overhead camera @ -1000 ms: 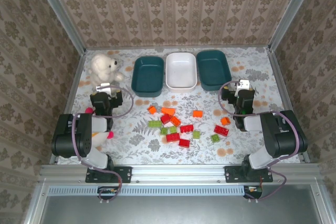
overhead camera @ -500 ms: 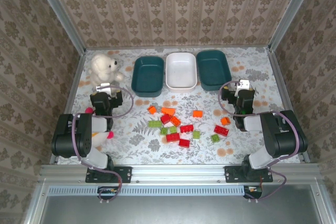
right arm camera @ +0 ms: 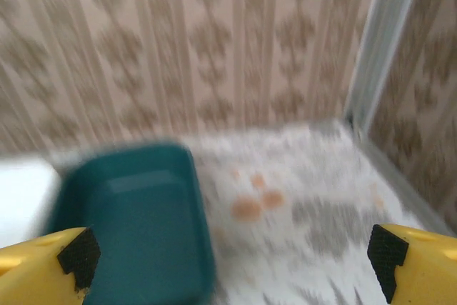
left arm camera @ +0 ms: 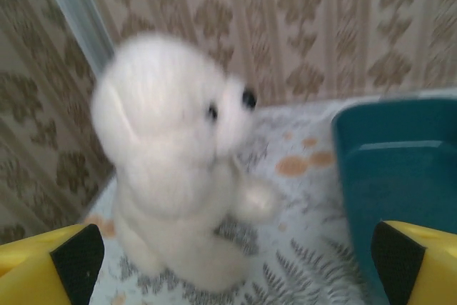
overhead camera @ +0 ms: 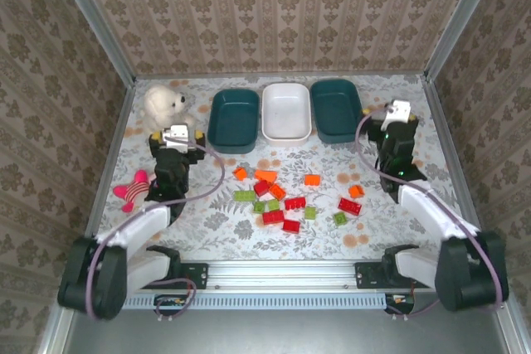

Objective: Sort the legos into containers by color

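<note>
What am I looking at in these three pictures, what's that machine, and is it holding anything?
Two small robot arms are bolted at the near edge of a patterned table. The wide picture comes from a camera above and behind them; the other two from a camera on each wrist, where the yellow corners are that hand's own fingers. On the table lie red, orange and green Lego bricks. Behind them stand three empty tubs: left teal tub, white tub, right teal tub. A white plush dog sits back left, a pink plush toy by the left arm. The left hand faces the dog, the right hand the right teal tub. Both are open, holding nothing.
</note>
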Motion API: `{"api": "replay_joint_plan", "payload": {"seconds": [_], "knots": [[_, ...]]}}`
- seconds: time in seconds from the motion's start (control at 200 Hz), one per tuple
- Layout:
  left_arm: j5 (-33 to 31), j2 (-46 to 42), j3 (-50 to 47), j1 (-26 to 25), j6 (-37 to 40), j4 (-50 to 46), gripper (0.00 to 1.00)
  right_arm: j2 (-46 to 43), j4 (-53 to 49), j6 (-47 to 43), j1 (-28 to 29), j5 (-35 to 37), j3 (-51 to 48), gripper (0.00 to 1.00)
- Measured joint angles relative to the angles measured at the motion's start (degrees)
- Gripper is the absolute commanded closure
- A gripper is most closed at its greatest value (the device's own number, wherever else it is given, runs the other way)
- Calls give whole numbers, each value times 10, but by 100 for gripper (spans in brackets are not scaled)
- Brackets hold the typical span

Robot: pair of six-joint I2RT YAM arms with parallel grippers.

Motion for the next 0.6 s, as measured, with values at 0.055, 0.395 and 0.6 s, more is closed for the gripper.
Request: {"api": "replay_joint_plan", "payload": {"seconds": [0.055,0.395,0.6], "knots": [[-14,-52,24,-34,5,-45,0,-13,-114,60,11,4,111,0],[85,-134,228,-20,-364,-461,0,6,-667,388,-2,-59,339,20],[244,-45,240,-104,-426,-537,0,8,-778,503,-2,-158,190,16]]}}
